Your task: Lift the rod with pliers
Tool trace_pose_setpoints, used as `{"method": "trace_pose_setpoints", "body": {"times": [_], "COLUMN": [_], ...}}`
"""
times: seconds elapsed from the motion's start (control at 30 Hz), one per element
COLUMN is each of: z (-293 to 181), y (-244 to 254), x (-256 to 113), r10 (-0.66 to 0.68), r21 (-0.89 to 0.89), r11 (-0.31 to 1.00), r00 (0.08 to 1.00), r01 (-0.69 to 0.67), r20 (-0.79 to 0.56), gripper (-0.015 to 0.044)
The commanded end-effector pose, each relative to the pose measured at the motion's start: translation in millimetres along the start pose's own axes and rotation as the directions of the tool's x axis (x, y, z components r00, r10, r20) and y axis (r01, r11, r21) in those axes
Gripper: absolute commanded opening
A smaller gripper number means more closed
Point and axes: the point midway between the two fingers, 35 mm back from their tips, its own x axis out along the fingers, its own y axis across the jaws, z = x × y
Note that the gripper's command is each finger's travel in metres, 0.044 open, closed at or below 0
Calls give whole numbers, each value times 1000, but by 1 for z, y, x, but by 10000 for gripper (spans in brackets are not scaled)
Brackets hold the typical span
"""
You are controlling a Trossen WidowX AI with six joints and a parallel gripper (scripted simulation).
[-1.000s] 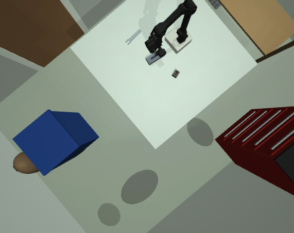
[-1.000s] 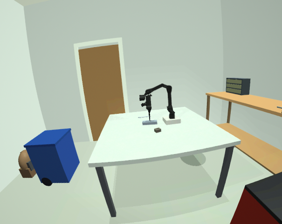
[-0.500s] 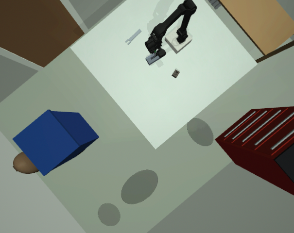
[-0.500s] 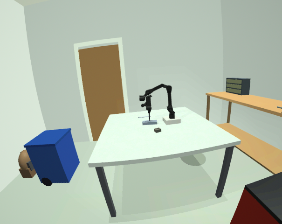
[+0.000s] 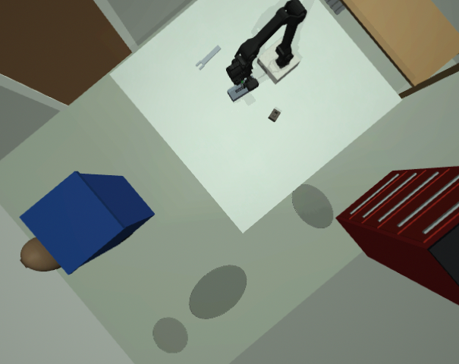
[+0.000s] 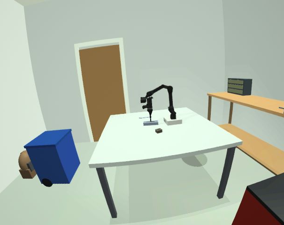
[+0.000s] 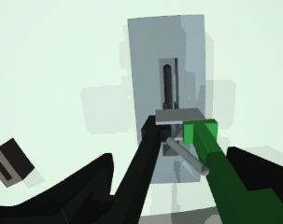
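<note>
My hand is closed around the locking pliers, their long axis roughly upright, nose down at the channel; the jaw tips are hidden from me. Below my hand, the rod lies lengthwise within the blue-grey block, its rounded end pointing along the block's long axis. The holster sits apart, to one side of my hand, on the counter.

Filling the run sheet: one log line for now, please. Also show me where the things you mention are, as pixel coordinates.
pliers (image 7: 204, 149): between the jaws (image 5: 243, 84) (image 6: 150, 119) (image 7: 178, 187), over channel block (image 5: 237, 92) (image 6: 150, 123) (image 7: 150, 42) | rod (image 7: 167, 86): in channel, unlifted | lock: cannot tell
</note>
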Motion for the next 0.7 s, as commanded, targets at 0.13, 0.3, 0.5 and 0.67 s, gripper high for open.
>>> {"method": "trace_pose_setpoints", "body": {"times": [0.13, 0.3, 0.5, 0.67], "z": [-1, -1, -1, -1], "y": [-1, -1, -1, -2], "x": [9, 14, 14, 14], "r10": [-6, -6, -6, -6], "r21": [-1, -1, -1, -1], "r11": [1000, 1000, 1000, 1000], "r00": [1000, 1000, 1000, 1000], "r01": [6, 6, 6, 6], "r20": [-3, -3, -3, -3], "gripper": [319, 319, 319, 313]}}
